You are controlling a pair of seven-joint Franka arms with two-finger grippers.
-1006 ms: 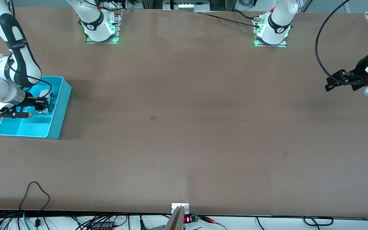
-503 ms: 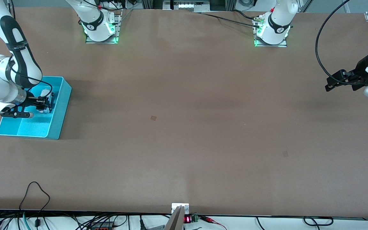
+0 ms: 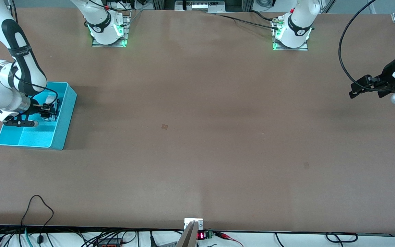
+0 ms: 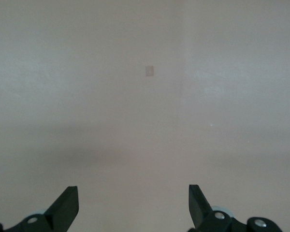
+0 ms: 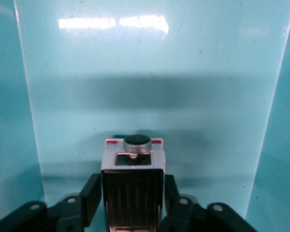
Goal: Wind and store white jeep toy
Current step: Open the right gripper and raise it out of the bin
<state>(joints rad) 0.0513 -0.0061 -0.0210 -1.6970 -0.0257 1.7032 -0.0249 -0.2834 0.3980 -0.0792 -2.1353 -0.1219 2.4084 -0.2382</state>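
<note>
The white jeep toy [image 5: 133, 169], with a black roof and a spare wheel on its tail, sits on the floor of the cyan bin [image 3: 66, 116]. In the front view only a sliver of the jeep [image 3: 48, 117] shows under the hand. My right gripper [image 5: 133, 187] is down inside the bin [image 5: 150, 96] and straddles the jeep. Its fingers [image 5: 91, 198] stand a hair off the jeep's sides, so it is open. My left gripper [image 3: 352, 92] waits open over the bare table at the left arm's end, with nothing between its fingertips [image 4: 133, 198].
The bin stands at the right arm's end of the table. Cables [image 3: 38, 209] trail over the table's front edge. A small mark [image 3: 164, 126] lies mid-table.
My right gripper has sunk a little deeper into the bin with the jeep, and its fingers have eased apart from the jeep's sides. The left arm has not moved.
</note>
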